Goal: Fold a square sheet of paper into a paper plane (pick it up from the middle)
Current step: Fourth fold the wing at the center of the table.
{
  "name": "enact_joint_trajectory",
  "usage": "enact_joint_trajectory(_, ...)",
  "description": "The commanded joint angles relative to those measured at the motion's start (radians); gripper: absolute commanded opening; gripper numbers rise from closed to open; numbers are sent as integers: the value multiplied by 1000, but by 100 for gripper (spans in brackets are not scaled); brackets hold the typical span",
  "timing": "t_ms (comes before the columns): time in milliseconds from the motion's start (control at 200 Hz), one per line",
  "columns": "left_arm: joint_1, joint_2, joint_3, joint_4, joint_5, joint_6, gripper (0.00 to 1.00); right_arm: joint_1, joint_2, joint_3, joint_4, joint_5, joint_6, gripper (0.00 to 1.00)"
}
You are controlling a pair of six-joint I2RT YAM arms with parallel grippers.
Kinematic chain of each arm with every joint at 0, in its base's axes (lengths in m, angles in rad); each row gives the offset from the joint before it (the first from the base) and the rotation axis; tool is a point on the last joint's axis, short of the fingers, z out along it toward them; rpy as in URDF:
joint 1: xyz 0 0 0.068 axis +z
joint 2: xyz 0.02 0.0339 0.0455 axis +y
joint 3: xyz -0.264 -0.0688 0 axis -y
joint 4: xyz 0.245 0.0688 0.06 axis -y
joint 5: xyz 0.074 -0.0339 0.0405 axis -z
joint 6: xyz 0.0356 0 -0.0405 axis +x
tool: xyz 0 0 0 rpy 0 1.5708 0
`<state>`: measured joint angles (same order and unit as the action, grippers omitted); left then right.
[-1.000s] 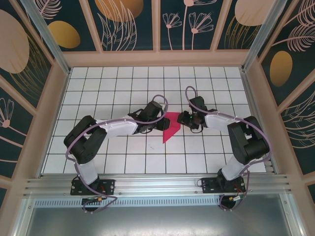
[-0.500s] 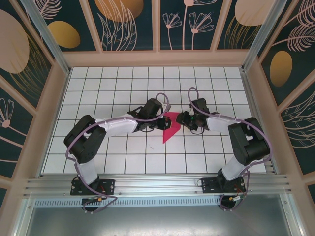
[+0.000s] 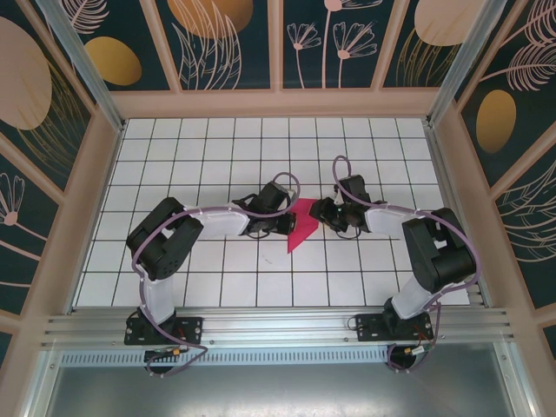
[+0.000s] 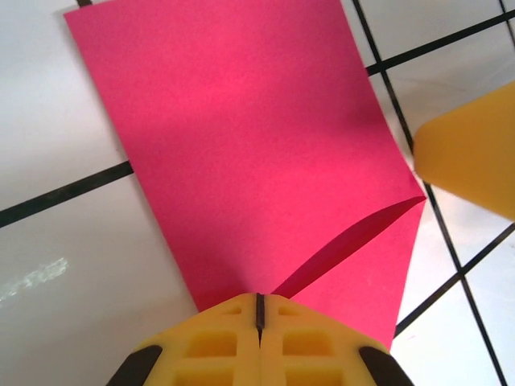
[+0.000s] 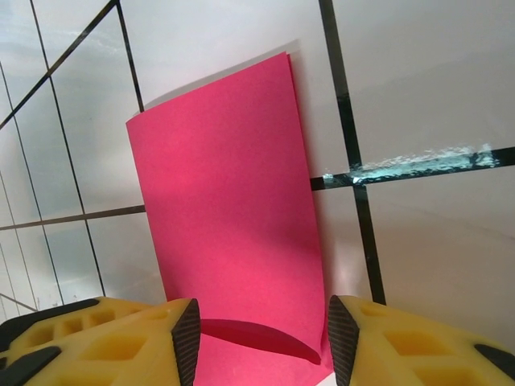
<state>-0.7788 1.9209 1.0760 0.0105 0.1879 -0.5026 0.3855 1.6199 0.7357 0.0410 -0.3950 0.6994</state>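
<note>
**Ana:** Left gripper [image 4: 259,310] first. Its yellow tips are pressed together with no gap, and the edge of the pink paper [image 4: 241,145] runs right into the seam between them. I'd call that a pinch on the paper.

**Ben:** And the paper itself?

**Ana:** It lies on the white tiled table [image 3: 174,278], about the middle, with one gripper at each side. It's no longer a flat square. From above it's a smaller shape tapering to a point on the near side. Close up there's a loose flap lifting off the layer beneath, with a crease running from the pinched spot towards the paper's side edge.

**Ben:** What about the right gripper [image 5: 261,334]?

**Ana:** That one has its jaws apart, straddling the opposite edge of the paper. A lifted curl of paper sits between the two fingers [image 5: 121,342], and neither looks to be squeezing it.

**Ben:** So which step is this?

**Ana:** Mid-fold, I'd say. It's an early crease, nowhere near a dart with a ridge.

**Ben:** What next?

**Ana:** My guess is the right jaws need to close on that raised layer alone. Then it carries the layer across while the left side anchors the paper, and the edges must line up before anything is pressed flat. Thin paper skews easily if both sides pull.
</note>
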Motion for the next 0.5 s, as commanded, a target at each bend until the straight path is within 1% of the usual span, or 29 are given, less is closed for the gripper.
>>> enact_joint_trajectory(0, 4, 19, -17, -2, -21, -4, 0, -5, -15, -14, 34, -28, 23, 49)
enact_joint_trajectory(495, 3, 53, -36, 11, -4, 3, 0, -5, -12, -21, 27, -21, 51, 49)
